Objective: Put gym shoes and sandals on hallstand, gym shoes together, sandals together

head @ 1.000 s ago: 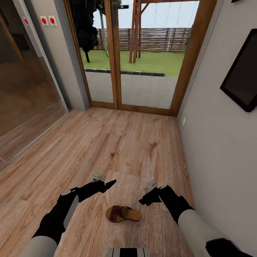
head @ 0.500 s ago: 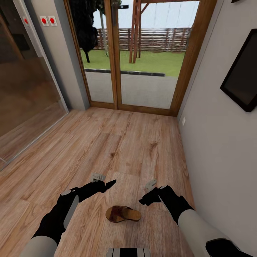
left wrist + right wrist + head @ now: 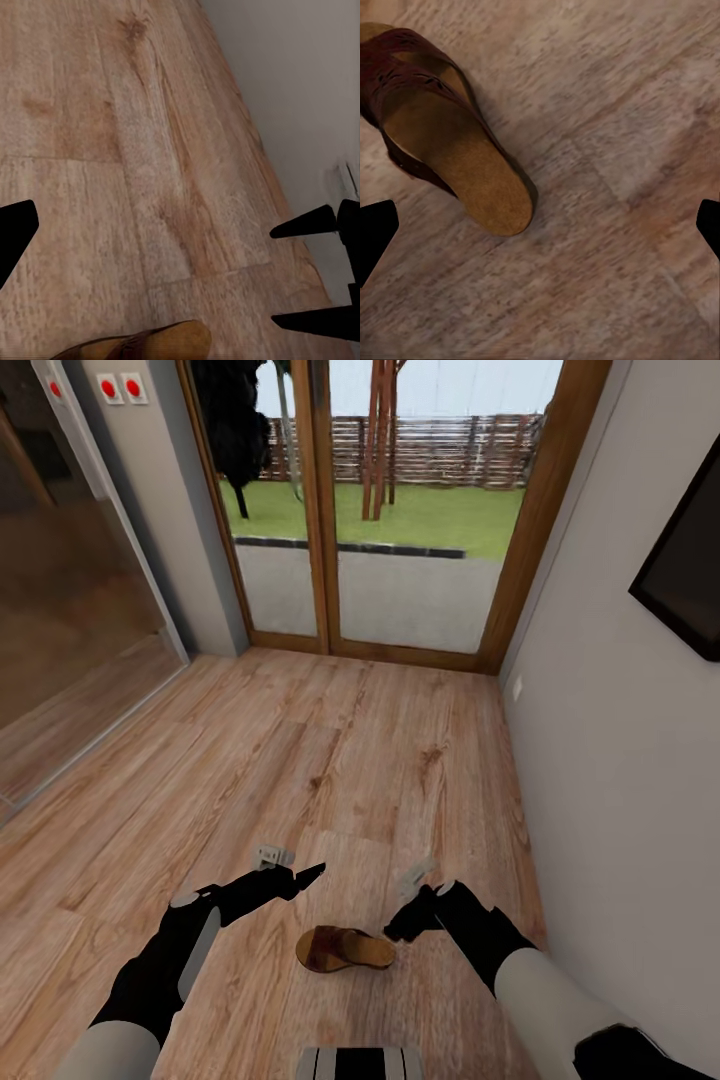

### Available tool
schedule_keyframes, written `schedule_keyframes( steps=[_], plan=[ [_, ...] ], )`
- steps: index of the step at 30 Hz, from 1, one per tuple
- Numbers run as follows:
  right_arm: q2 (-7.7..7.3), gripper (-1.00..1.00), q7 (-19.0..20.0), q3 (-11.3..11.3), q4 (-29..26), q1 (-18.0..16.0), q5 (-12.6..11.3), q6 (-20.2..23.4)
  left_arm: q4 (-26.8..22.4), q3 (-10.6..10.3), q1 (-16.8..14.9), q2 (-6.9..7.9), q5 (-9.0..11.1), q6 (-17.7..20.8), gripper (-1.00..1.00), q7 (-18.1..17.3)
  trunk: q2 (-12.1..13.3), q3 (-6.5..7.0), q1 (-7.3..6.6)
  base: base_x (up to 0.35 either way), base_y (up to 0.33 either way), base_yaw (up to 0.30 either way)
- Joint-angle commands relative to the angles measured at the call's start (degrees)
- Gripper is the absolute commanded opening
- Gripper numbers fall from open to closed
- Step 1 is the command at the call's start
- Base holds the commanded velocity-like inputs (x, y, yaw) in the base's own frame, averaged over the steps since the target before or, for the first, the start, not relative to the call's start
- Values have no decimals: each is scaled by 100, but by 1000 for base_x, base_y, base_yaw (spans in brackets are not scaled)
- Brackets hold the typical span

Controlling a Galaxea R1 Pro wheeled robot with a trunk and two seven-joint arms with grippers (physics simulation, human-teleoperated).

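Wood-plank corridor floor [image 3: 330,760] runs ahead of us to a glazed double door [image 3: 370,510] with lawn beyond, a grey wall [image 3: 620,760] close on our right. One sandal [image 3: 345,949] lies flat on the floor between our two arms, just in front of our base, its toe strap toward our left claw [image 3: 285,868] and its heel toward our right claw [image 3: 412,892]. We judge both arms are held low and forward over it so that either can drop onto it. In the right wrist view the sandal [image 3: 442,127] sits just off centre, which suggests that arm is lining up for the pick. Both claws stand apart and hold nothing. The sandal has a dark maroon perforated strap, a tan footbed and a thin sole; it looks light and slim, so we expect a grip across the strap or sole edge to suit it
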Motion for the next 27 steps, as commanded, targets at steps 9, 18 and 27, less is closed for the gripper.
schedule_keyframes(
  steps=[9,18,27],
  plan=[
    [0,100,35,370,-20,-1,55,-5,-1,2,-2,0,51,54,100,-16,-4,-99,1,0,0,0],
    [0,100,39,1068,-21,-1,65,-73,-1,0,-2,0,51,53,100,-16,-4,-108,1,0,0,0],
    [-55,100,815,1784,-57,-1,59,-799,-1,-2,-3,0,51,50,100,-16,-4,-108,1,0,0,0]
  ],
)
